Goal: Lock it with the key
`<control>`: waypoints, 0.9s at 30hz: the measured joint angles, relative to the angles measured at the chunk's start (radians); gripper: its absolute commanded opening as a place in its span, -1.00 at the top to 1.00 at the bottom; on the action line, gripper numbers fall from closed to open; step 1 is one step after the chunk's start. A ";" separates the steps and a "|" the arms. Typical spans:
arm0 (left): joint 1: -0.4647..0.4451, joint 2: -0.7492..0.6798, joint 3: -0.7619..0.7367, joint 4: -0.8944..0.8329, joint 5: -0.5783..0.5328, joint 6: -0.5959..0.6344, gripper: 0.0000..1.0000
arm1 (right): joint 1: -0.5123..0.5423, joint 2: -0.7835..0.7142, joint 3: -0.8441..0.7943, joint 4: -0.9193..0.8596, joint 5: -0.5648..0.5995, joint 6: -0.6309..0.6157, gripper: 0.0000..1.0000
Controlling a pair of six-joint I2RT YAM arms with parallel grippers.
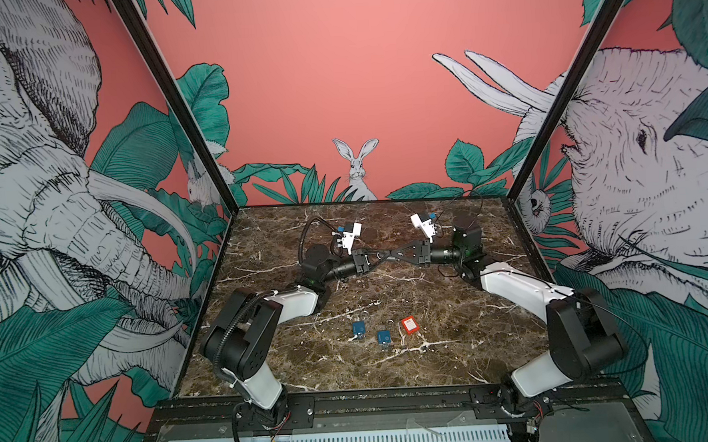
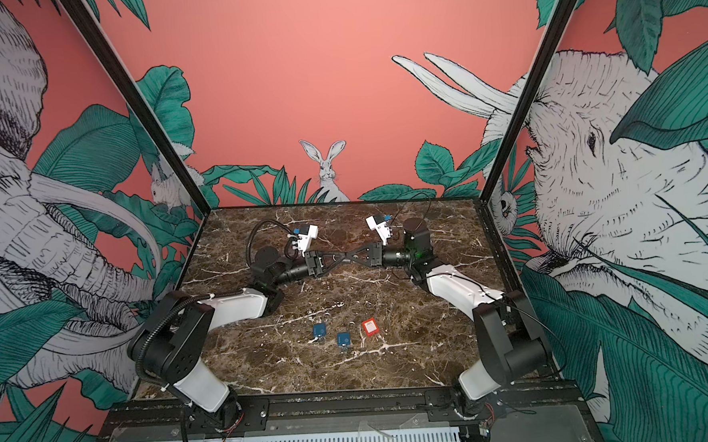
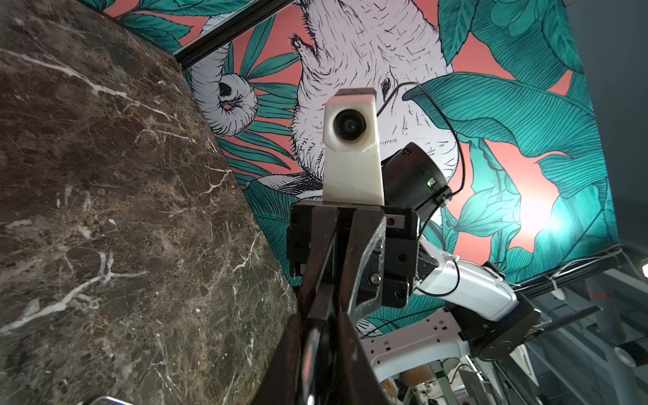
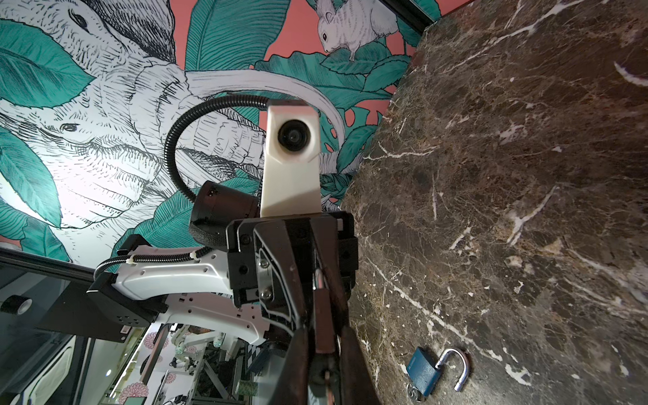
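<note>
Toward the rear of the worktop [image 1: 454,350], left claw [image 1: 387,254] and right claw [image 1: 397,253] meet tip to tip, both clenched; blue padlocks [image 1: 359,329] [image 1: 384,337] and red padlock [image 1: 408,325] lie front-centre, open room all round, clear of edges.

on your brown veined marble table [image 1: 454,350], the left blue metal padlock [image 1: 358,329], the middle blue metal padlock [image 1: 384,337] and the red square padlock [image 1: 408,325] lie in a row, front of centre.

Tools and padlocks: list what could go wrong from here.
Left tool and right tool meet tip to tip; any further push could jam or bend them. A blue padlock lies loose with its shackle open, unheld; pressing it shut could slide it across the marble table.
</note>
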 measured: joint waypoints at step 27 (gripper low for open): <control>0.013 0.060 -0.028 0.197 -0.046 -0.122 1.00 | -0.066 -0.081 -0.112 -0.006 0.105 -0.003 0.40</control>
